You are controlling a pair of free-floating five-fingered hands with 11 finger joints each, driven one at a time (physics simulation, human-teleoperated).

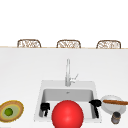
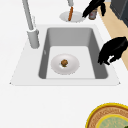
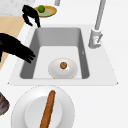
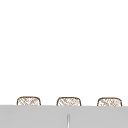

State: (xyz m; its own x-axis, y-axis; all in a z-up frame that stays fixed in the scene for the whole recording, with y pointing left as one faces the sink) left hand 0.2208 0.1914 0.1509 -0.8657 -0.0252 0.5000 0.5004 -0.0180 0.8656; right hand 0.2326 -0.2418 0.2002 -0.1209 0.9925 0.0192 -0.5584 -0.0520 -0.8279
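My left hand hovers over the sink's front left corner, fingers relaxed and drooping, holding nothing; it also shows in the left side view and far off in the right side view. My right hand hangs over the sink's right rim, fingers stretched toward the basin, empty, with a white plate beside it. In the basin lies a white dish with a small brown ball on it. A big red ball covers the basin's front in the front view.
The white plate right of the sink carries a brown sausage, with a small jar in front of it. A yellow-green plate with a lime sits left. The faucet rises behind the basin. Wicker chairs stand beyond the counter.
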